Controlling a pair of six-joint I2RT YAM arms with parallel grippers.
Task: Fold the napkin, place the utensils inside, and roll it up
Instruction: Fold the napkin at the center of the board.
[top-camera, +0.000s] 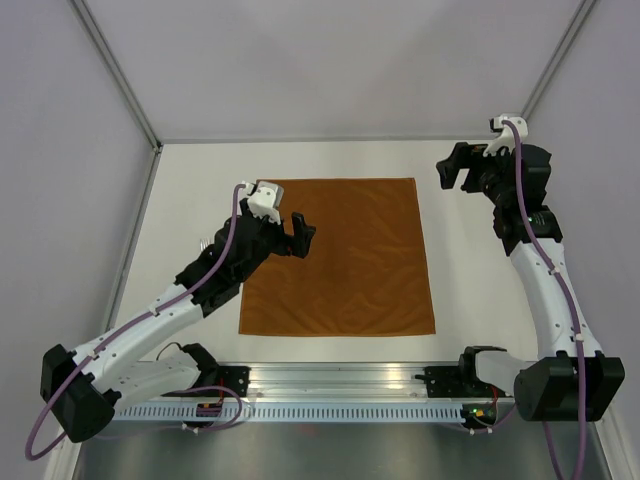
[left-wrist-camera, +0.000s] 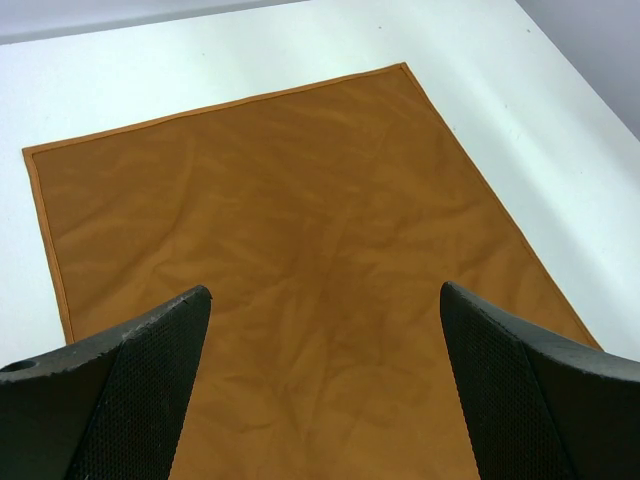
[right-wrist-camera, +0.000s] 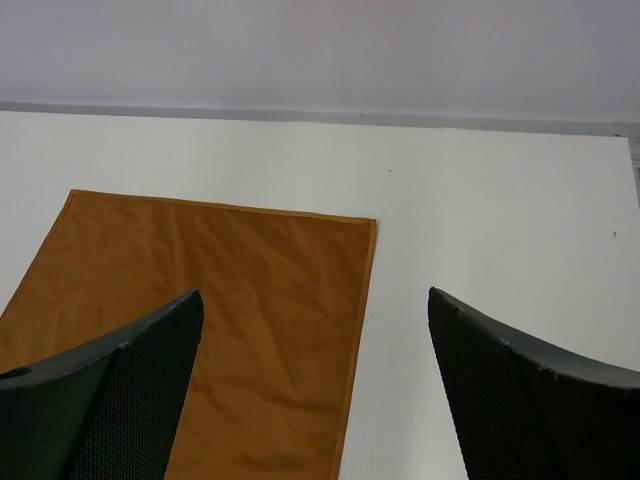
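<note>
The rust-brown napkin (top-camera: 345, 262) lay spread flat in the middle of the white bench (top-camera: 470, 290), with the left gripper (top-camera: 298, 236) above its left part, jaws wide apart and empty, and the right gripper (top-camera: 457, 171) beyond its far right corner, likewise spread and empty.

Overhead view looks down; both wrist views look low across the shared napkin (top-camera: 335, 257).
</note>
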